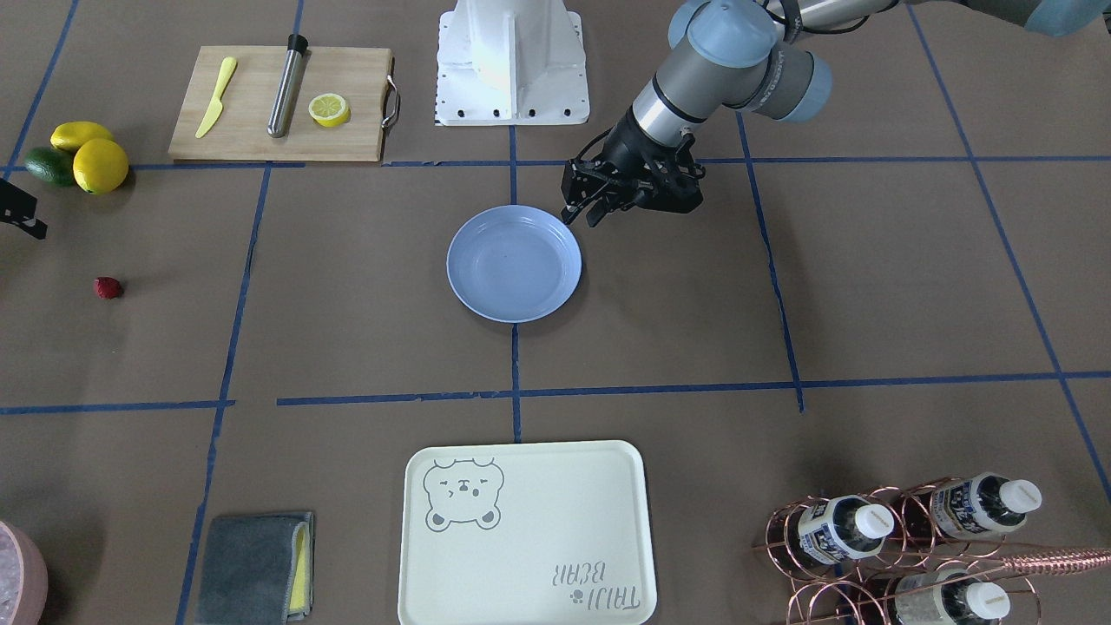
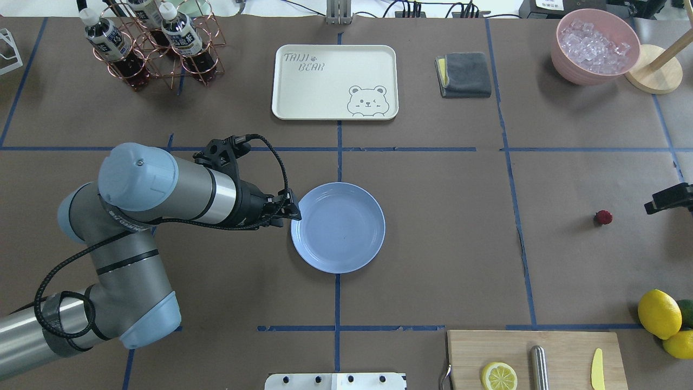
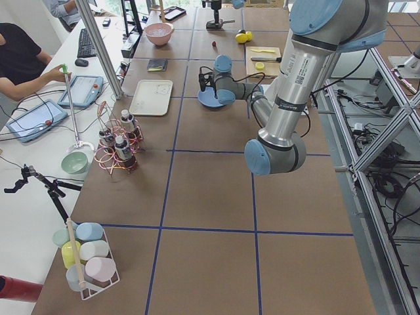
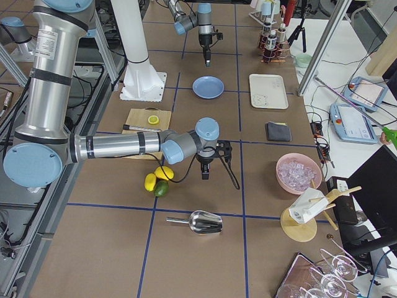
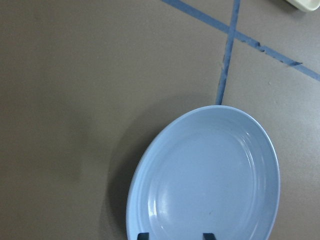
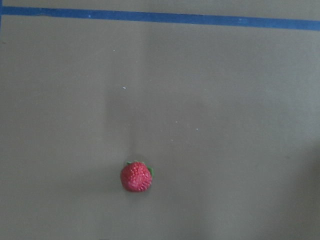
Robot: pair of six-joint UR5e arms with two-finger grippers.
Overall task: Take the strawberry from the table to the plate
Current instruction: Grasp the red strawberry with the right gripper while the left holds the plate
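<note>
The strawberry (image 2: 603,218), small and dark red, lies alone on the brown table (image 2: 449,244) far to the right; it also shows as the strawberry (image 6: 136,177) low in the right wrist view. Only a black part of my right gripper (image 2: 671,199) enters at the overhead view's edge, just beyond the berry and apart from it; only one of its fingers shows. The empty light-blue plate (image 2: 338,227) sits at the table's middle. My left gripper (image 2: 295,212) hovers at the plate's left rim, open, its two fingertips (image 5: 143,235) spread over the plate (image 5: 210,175) and holding nothing.
A cutting board (image 2: 533,357) with a lemon half, steel rod and yellow knife sits near the robot's right. Two lemons (image 2: 659,313) and an avocado lie beside it. The bear tray (image 2: 335,81), grey cloth (image 2: 465,75), bottle rack (image 2: 151,49) and ice bowl (image 2: 595,46) line the far side.
</note>
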